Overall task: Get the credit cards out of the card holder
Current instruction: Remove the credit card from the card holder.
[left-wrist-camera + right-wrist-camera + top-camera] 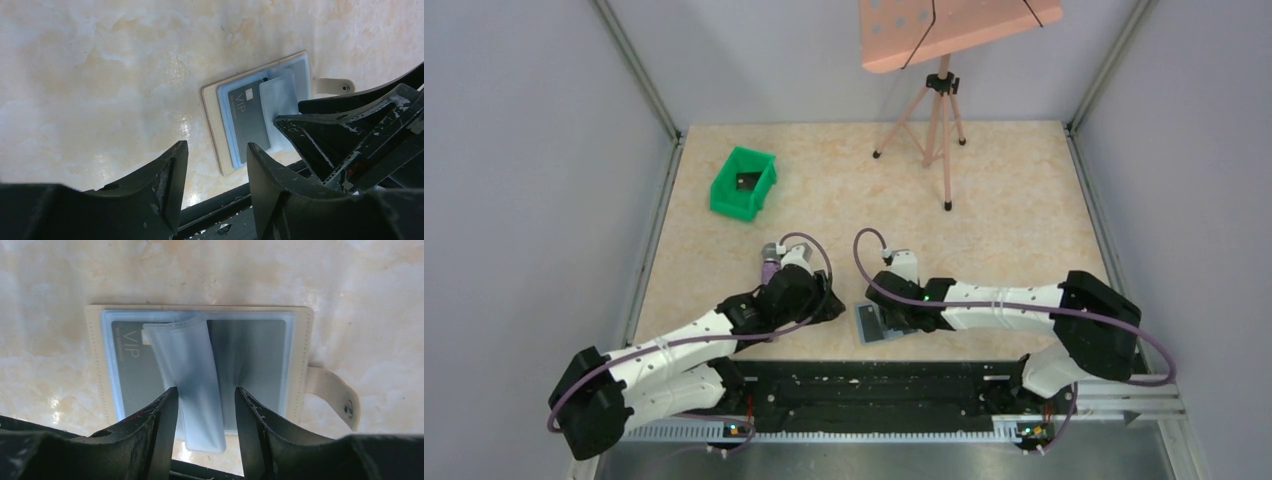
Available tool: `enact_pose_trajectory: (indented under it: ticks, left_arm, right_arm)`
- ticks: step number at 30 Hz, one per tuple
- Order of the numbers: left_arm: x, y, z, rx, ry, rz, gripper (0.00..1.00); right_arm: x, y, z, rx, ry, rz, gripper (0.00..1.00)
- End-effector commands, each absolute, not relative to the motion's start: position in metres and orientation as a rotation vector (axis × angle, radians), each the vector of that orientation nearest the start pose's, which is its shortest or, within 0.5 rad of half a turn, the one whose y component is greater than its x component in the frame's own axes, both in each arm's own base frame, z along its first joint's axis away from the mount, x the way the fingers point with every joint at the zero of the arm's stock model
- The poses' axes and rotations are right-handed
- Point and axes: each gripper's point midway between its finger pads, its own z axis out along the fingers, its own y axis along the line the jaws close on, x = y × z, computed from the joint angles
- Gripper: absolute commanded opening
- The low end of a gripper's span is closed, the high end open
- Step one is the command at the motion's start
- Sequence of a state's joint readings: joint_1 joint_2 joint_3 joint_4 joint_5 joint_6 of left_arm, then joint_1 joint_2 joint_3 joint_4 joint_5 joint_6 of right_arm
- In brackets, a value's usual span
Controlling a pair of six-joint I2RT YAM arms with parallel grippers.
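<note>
1. Well left of the card holder [871, 322] and farther back on the table [1024, 200]: a green bin [729, 195]; closer in, still left and a little behind the holder, a purple microphone [769, 268]; neither touching it.
2. Just left of the card holder: left gripper [216, 147], fingers about half open, nothing between them, over bare table beside the holder's near edge.
3. Card holder itself: flat and open near the front edge of the table; beige rim around pale blue clear pockets; a dark grey card [131, 365] marked VIP tucked in the half toward the left gripper; probably light, thin and floppy at the fold, so likely to slide or lift unless pinned.
4. Over the middle of the card holder: a loose clear sleeve [192, 370] curling upward; soft, slick plastic by the look, apt to bend rather than pull; the card stiff and smooth by contrast, best pinched at an exposed short edge and drawn out along its pocket; cannot tell whether any edge stands proud.
5. Straddling that sleeve above the card holder: right gripper [205, 390], partly spread, a sliver of gap showing on one side, so seemingly clamped on nothing.
6. At the right edge of the card holder: a beige strap [330, 390] with a snap, undone and flat on the table; a fair spot for pinning the holder down.
</note>
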State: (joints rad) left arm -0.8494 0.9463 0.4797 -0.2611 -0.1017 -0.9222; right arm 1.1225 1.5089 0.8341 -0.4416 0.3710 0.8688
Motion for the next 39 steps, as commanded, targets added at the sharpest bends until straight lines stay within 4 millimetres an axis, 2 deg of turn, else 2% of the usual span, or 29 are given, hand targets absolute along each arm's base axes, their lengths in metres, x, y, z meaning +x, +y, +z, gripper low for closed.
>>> enact_pose_trajectory:
  ticks: [1, 7, 12, 17, 20, 22, 24, 27, 30, 34, 39]
  left_arm:
    - [0.181, -0.236, 0.089, -0.151, 2.397, -0.837, 0.52]
    - [0.182, -0.244, 0.082, -0.137, 2.425, -0.850, 0.51]
    - [0.181, -0.253, 0.072, -0.127, 2.453, -0.879, 0.47]
    - [0.177, -0.266, 0.074, -0.091, 2.461, -0.958, 0.43]
    - [0.179, -0.272, 0.076, -0.081, 2.447, -0.990, 0.42]
    - [0.178, -0.273, 0.073, -0.078, 2.454, -0.994, 0.41]
    - [0.176, -0.274, 0.067, -0.078, 2.470, -0.994, 0.39]
    - [0.174, -0.278, 0.062, -0.070, 2.472, -1.030, 0.33]
    - [0.172, -0.283, 0.059, -0.054, 2.471, -1.072, 0.25]
    - [0.171, -0.286, 0.055, -0.052, 2.476, -1.085, 0.16]
    - [0.171, -0.284, 0.043, -0.059, 2.504, -1.054, 0.09]
  right_arm:
    - [0.176, 0.253, 0.043, -0.154, 2.535, 0.210, 0.46]
    - [0.178, 0.225, 0.045, -0.087, 2.533, 0.196, 0.44]
    - [0.178, 0.210, 0.065, -0.034, 2.509, 0.225, 0.44]
    - [0.176, 0.229, 0.106, -0.036, 2.462, 0.419, 0.44]
    - [0.174, 0.254, 0.128, -0.072, 2.419, 0.602, 0.43]
    - [0.171, 0.271, 0.132, -0.116, 2.395, 0.719, 0.41]
    - [0.168, 0.284, 0.127, -0.149, 2.384, 0.810, 0.39]
    - [0.167, 0.291, 0.112, -0.190, 2.406, 0.864, 0.37]
    - [0.168, 0.290, 0.100, -0.217, 2.421, 0.919, 0.36]
    - [0.177, 0.278, 0.087, -0.208, 2.432, 0.949, 0.35]
    - [0.177, 0.277, 0.078, -0.213, 2.431, 1.077, 0.35]
